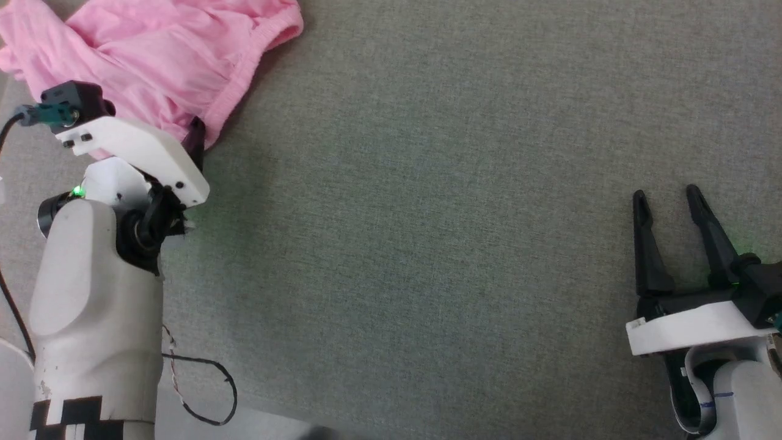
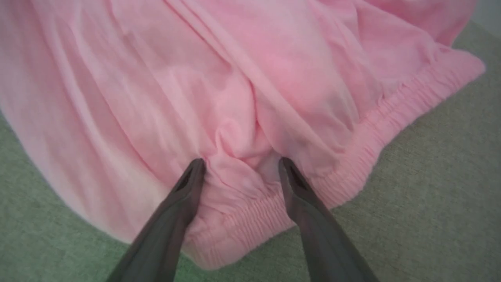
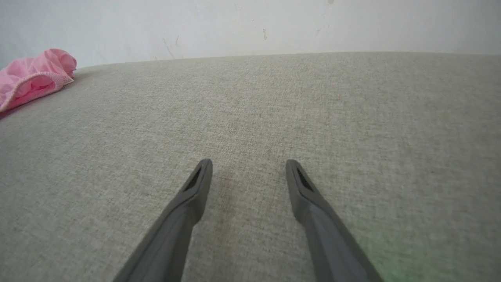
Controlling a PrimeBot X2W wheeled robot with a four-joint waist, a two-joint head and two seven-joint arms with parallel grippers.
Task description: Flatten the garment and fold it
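Head camera looks steeply down on the counter (image 1: 427,214). Left wrist camera sits close over the garment (image 2: 235,78); right wrist camera skims low, seeing it far off.

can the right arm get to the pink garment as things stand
Probably, at a long stretch: bare grey surface lies between the open right gripper and the garment, whose hem the left gripper straddles.

No words, numbers, brand names or signs could be read in any view. The pale left forearm (image 1: 91,293) bore black blocky marks (image 1: 67,414) at the bottom edge of the head view, cut off by the frame and not legible as letters. Thin blue strokes (image 1: 723,395) on the right arm's pale casing were too small to read.
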